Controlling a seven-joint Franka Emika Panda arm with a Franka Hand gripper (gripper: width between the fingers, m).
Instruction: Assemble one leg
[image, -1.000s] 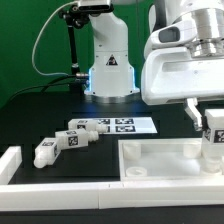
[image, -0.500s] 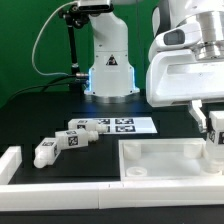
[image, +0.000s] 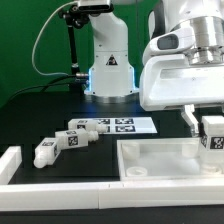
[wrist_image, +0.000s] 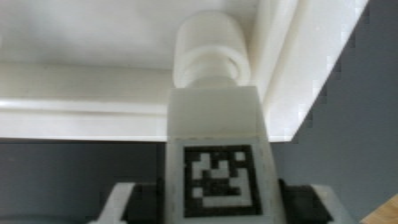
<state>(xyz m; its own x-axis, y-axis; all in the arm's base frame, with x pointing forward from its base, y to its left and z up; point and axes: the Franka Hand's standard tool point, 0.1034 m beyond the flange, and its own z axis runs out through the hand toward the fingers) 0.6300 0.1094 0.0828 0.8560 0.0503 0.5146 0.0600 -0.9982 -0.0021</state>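
Note:
My gripper (image: 207, 130) is shut on a white leg (image: 212, 138) and holds it upright over the near right corner of the large white tray-shaped part (image: 150, 158). In the wrist view the leg (wrist_image: 214, 110), with its black-and-white tag facing the camera, sits between the jaws of the gripper (wrist_image: 217, 205); its rounded end points at the tray's round corner socket. Three more legs lie on the table at the exterior view's left: one (image: 45, 153), a second (image: 70, 140) and a third (image: 84, 127).
The marker board (image: 125, 125) lies flat behind the tray. The robot's base (image: 108, 70) stands at the back, with cables beside it. A white block (image: 8, 165) sits at the front left and a white rail (image: 100, 196) runs along the front edge.
The gripper with the leg shifted slightly right, then back left and a little downward. The loose legs and the tray have not moved.

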